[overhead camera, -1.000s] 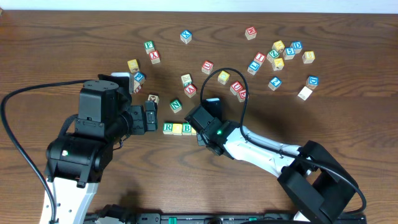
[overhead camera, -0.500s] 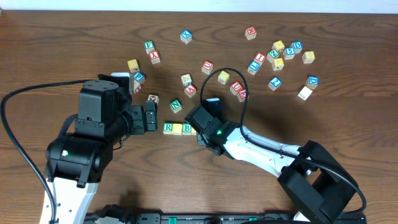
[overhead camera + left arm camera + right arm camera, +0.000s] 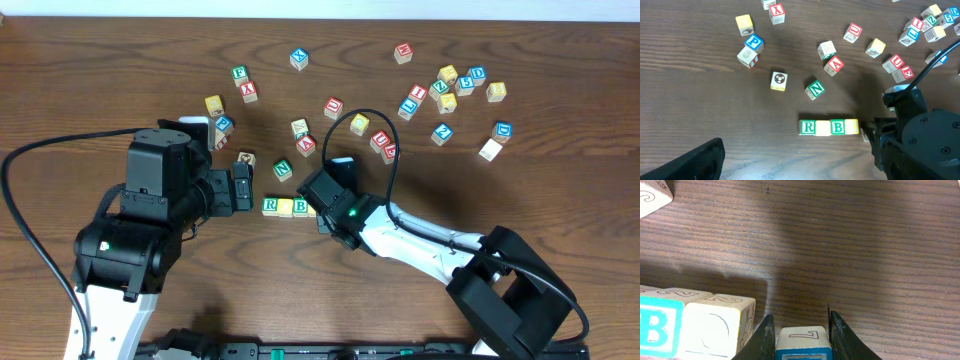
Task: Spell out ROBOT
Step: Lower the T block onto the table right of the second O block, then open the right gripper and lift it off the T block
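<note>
1. On the wooden counter (image 3: 120,80), four cubes lie in a straight row near the centre, each touching the next.
2. From 9 o'clock to 3 o'clock in the overhead view, the row reads: R cube (image 3: 808,127), first yellow cube (image 3: 823,128), B cube (image 3: 838,127), second yellow cube (image 3: 852,126).
3. The R cube and the B cube have green borders and green letters that read upright in the left wrist view.
4. The right hand (image 3: 801,330) sits at the 3 o'clock end of the row, clenched on the blue-bordered cube (image 3: 802,337). Its two dark fingers press against the cube's opposite sides.
5. In the right wrist view, the blue-bordered cube stands just beside the second yellow cube at its 3 o'clock, with a narrow gap and one finger between them. I cannot tell whether it rests on the counter.
6. The left hand (image 3: 243,190) hangs at 9 o'clock of the row, apart from the R cube, spread wide and grasping nothing.
7. The green N cube (image 3: 283,170) lies tilted at 12 o'clock of the row, near it but not touching.
8. Loose cubes (image 3: 445,90) are scattered toward 1 and 2 o'clock on the counter, well apart from the row. More lie around 11 o'clock.
</note>
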`<state>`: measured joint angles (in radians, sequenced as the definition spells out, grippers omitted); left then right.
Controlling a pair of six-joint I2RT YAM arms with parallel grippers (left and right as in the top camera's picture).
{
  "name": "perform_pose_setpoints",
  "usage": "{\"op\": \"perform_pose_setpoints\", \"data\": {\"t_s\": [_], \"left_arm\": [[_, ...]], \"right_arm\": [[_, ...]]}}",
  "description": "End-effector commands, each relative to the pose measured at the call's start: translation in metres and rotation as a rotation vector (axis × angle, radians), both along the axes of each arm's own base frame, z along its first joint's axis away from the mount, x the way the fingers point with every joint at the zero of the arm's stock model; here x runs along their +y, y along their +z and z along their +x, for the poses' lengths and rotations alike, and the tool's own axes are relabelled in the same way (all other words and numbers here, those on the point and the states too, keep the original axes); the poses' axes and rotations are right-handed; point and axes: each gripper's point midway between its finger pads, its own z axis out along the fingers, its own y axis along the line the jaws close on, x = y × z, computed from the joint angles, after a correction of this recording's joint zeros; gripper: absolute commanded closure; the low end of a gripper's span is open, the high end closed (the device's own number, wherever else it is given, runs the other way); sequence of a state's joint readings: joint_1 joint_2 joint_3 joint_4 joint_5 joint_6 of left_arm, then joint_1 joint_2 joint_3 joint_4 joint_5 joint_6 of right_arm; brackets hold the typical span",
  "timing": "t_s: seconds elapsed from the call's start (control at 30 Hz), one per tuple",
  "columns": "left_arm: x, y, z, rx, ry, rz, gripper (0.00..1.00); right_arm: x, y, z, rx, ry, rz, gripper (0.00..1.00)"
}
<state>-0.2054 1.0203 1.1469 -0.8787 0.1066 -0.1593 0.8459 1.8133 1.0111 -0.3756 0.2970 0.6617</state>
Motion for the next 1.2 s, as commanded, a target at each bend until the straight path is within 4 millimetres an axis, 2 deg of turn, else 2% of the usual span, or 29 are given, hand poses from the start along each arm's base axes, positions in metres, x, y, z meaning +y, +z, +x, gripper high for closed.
{"op": "perform_pose_setpoints", "data": {"t_s": [0.0,0.63,0.87,1.17], "left_arm": [[-0.0003,0.0078,0.0012,-0.020,-0.007,-0.002,0.02],[-0.0003,0.0077,0.0013,-0.020,-0.007,-0.002,0.02],[-0.0003,0.0077,0.0013,-0.020,-0.007,-0.002,0.02],[-0.0003,0.0077,0.0013,-0.020,-0.007,-0.002,0.02]], "right_arm": [[-0.0046,-0.0044,0.0007,-0.011,-0.018,-0.025,0.79],[-0.0037,-0.0012,0.0063,-0.039,-0.046,-0.011,0.77],[-0.0037,-0.0012,0.0063,-0.039,-0.046,-0.011,0.60],[-0.0037,-0.0012,0.0062,-0.039,-0.046,-0.011,0.60]]}}
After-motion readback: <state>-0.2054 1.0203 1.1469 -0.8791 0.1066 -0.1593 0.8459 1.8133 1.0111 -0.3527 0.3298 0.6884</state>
